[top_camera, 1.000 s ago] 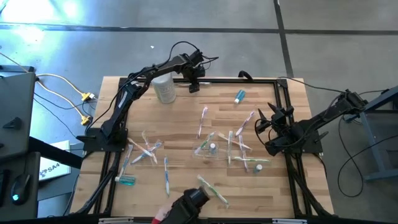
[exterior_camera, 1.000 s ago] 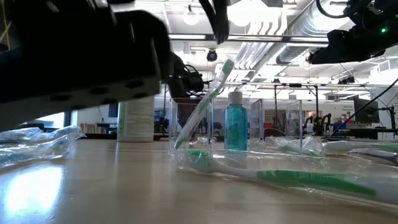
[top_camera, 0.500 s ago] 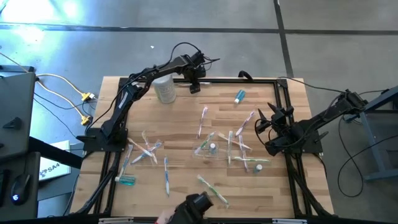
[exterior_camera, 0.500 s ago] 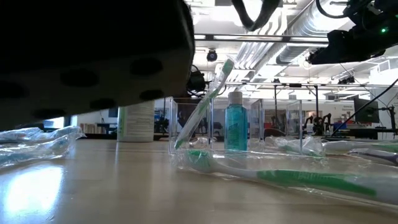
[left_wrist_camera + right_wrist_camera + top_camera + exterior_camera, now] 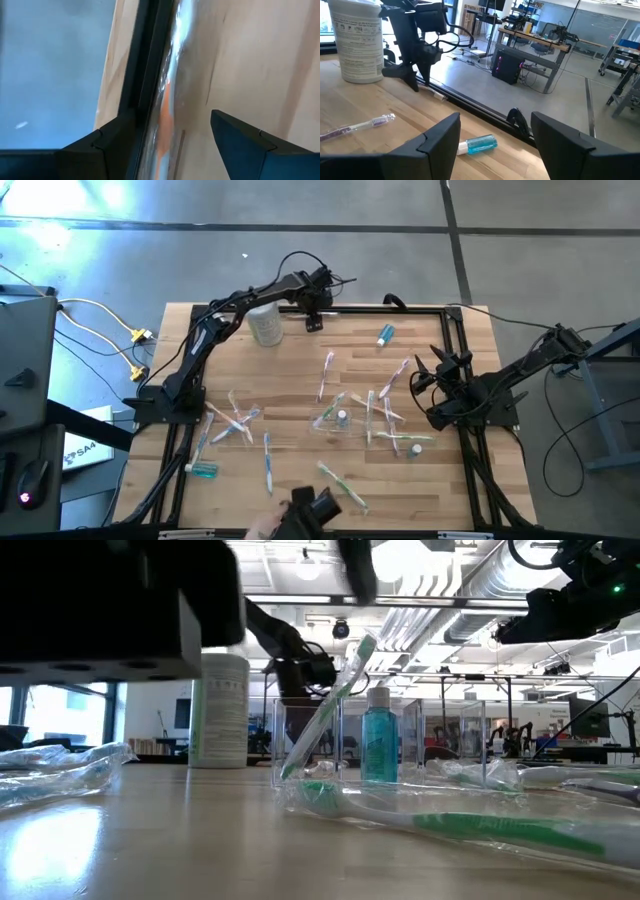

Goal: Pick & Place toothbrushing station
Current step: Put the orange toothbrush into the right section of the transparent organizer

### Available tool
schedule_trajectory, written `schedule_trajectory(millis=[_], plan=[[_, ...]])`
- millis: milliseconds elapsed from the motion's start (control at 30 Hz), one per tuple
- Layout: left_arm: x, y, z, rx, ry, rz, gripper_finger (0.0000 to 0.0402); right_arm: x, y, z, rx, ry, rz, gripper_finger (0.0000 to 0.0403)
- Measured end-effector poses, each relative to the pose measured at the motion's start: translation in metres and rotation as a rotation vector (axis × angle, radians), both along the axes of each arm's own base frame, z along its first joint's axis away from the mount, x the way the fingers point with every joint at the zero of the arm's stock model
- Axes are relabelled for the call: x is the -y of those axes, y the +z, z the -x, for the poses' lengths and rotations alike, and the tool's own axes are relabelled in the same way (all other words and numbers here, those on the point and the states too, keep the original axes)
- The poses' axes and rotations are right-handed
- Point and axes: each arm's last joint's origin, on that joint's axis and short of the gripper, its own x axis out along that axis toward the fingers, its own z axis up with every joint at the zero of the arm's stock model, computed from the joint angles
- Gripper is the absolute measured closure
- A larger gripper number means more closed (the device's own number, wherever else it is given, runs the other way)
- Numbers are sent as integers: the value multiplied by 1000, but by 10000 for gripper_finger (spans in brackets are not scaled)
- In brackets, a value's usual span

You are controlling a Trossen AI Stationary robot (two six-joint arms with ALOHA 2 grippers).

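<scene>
1. Only the right gripper is being shown apart from the toothbrushing things. The left gripper (image 5: pixel 313 320) is being held over the far edge of the table (image 5: pixel 300 365), just beside the white cylinder (image 5: pixel 264 322); its fingers (image 5: pixel 245 145) are being kept apart over a wrapped orange-and-white toothbrush lying along the black frame rail (image 5: pixel 145 75).
2. The right gripper (image 5: pixel 428 376) is being held above the table's right side, jaws spread and empty, aimed toward the far edge.
3. The clear cup (image 5: pixel 338 420) is being seen near the table's middle, between the two arms and well apart from the left gripper; the right gripper is not touching it either.
4. In the low view a green toothbrush (image 5: pixel 325 720) is being seen leaning in the cup (image 5: pixel 310 740), tilted, head up, with a teal bottle (image 5: pixel 379 745) upright just beside it.
5. A teal bottle is being seen lying near the far edge, its long axis slanted; in the right wrist view the bottle (image 5: pixel 477 144) lies just ahead of that gripper's fingers (image 5: pixel 440 140).
6. Several toothbrushes are being seen scattered flat around the cup, pointing in differing directions; a green-and-white one (image 5: pixel 342 486) lies diagonally near the front edge.
</scene>
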Motion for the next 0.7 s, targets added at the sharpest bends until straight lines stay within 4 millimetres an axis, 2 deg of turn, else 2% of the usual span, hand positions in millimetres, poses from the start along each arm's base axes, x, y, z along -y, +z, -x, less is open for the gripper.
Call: schedule_trajectory(millis=[67, 133, 367, 500, 700], plan=[[3, 1, 3, -68, 2, -31, 159, 0, 0, 0, 0, 0, 0, 167], [7, 0, 8, -97, -18, 29, 159, 0, 0, 0, 0, 0, 0, 167], [18, 8, -5, -74, -88, 10, 159, 0, 0, 0, -1, 1, -2, 167], [18, 12, -10, -82, -111, -61, 159, 0, 0, 0, -3, 2, -7, 167], [16, 15, -10, -187, -102, -230, 159, 0, 0, 0, -5, 2, -10, 167]])
